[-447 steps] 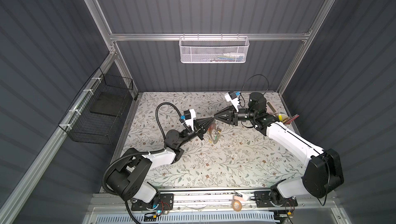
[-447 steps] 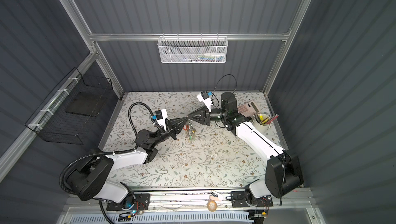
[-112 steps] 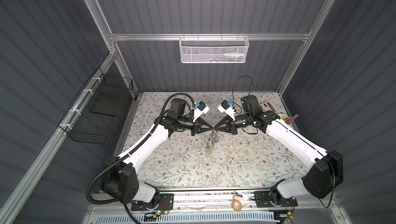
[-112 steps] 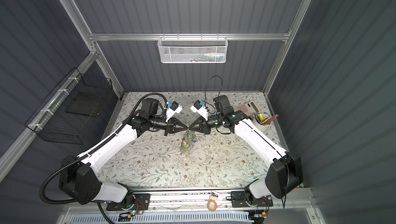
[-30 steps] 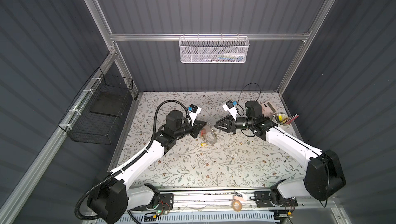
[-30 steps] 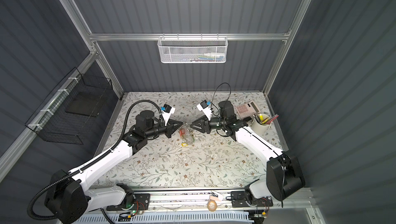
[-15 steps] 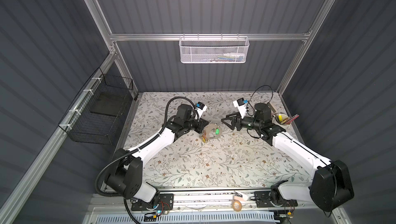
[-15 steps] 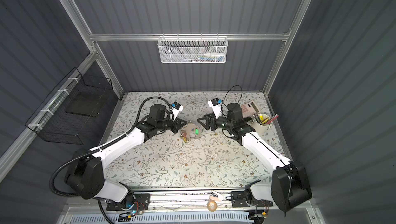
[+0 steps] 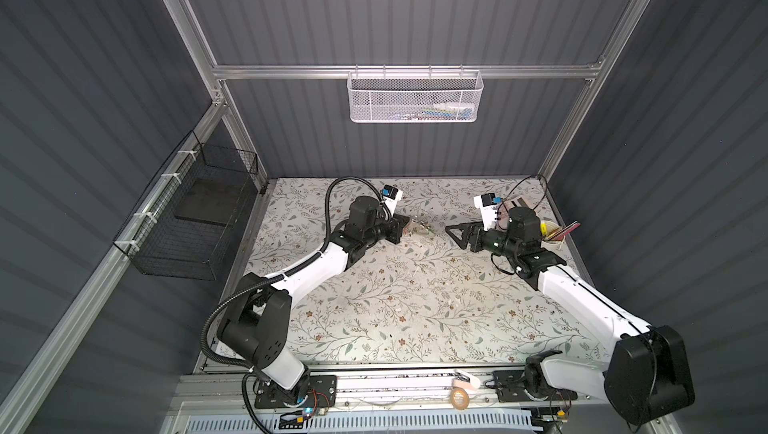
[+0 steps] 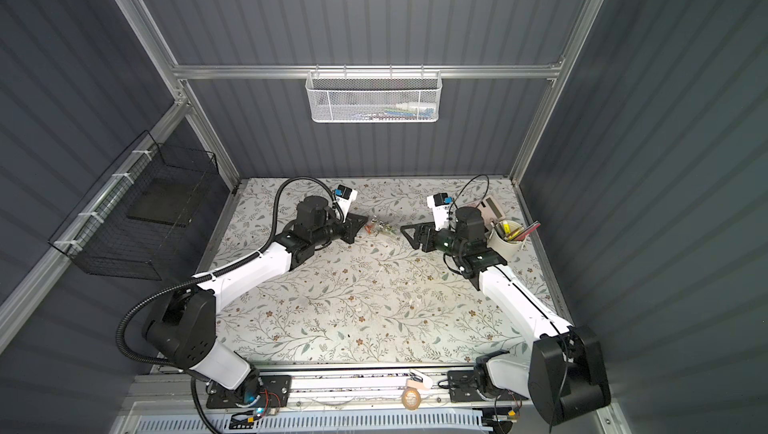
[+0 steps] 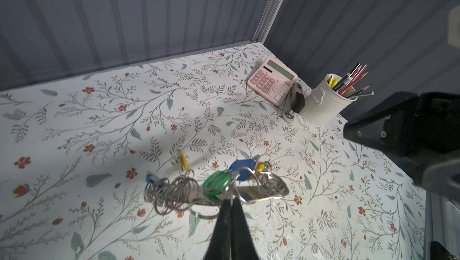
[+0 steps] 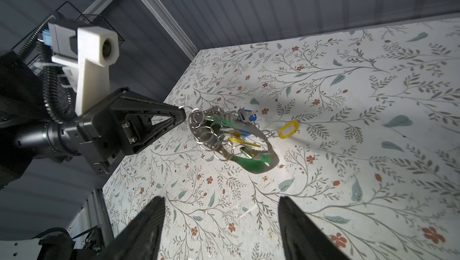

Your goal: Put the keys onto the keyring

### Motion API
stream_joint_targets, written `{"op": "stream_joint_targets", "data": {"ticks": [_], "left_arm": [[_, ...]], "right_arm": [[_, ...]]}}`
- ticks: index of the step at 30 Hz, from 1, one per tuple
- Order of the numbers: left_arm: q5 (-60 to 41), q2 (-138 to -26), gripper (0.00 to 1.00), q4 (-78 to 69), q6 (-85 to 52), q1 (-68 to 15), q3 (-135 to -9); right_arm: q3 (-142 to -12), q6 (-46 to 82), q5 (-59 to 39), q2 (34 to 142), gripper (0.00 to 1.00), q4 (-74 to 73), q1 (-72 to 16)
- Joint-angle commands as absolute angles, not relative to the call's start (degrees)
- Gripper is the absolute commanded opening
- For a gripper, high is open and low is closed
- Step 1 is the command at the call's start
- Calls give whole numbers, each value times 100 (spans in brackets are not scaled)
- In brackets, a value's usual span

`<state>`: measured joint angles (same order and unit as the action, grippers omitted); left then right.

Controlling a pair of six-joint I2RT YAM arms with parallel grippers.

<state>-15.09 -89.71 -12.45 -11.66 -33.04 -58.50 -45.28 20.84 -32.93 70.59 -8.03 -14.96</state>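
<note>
Left fingers (image 11: 220,226) are pressed together, pinching a thin wire ring at the edge of the keyring (image 12: 224,134), a tangle of silver rings and coloured tags at the far middle of the floral surface (image 9: 415,307). The green-tagged keys (image 11: 216,184) sit inside the tangle; whether they are threaded on the loop is unclear. Right fingers (image 12: 149,226) are spread, apart from it. In both top views the bundle is a tiny blur.

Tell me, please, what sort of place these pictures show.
Likely a mock office desk inside a robot test cell: a pink calculator and a white cup of pencils stand on the floral tabletop, and a white wire basket hangs on the grey panelled wall.
</note>
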Motion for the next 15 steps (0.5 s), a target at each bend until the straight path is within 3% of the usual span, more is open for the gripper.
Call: {"op": "stream_joint_targets", "data": {"ticks": [1, 7, 9, 11, 12, 15], "left_arm": [[-1518, -8653, 8, -1976, -1639, -3331, -5028], [-1091, -8028, 48, -2482, -2186, -3323, -3737], [-646, -7637, 60, -2422, -2190, -3286, -3615], [-120, -7323, 79, -2200, -2087, -3225, -3669], [275, -7227, 98, -1940, -2013, -3170, -3783], [1755, -7266, 100, -961, -2060, -2918, -4216]], "right_arm": [[-4430, 2182, -3297, 7004, 75, -913, -1460], [-4220, 2231, -3034, 6762, 81, -1042, -1352], [-4155, 2216, -2828, 6642, 93, -1076, -1299], [-4123, 2181, -2303, 6516, 99, -1021, -1253], [-4094, 2156, -1892, 6458, 99, -993, -1218], [-3877, 2004, -459, 6153, 99, -1110, -1164]]}}
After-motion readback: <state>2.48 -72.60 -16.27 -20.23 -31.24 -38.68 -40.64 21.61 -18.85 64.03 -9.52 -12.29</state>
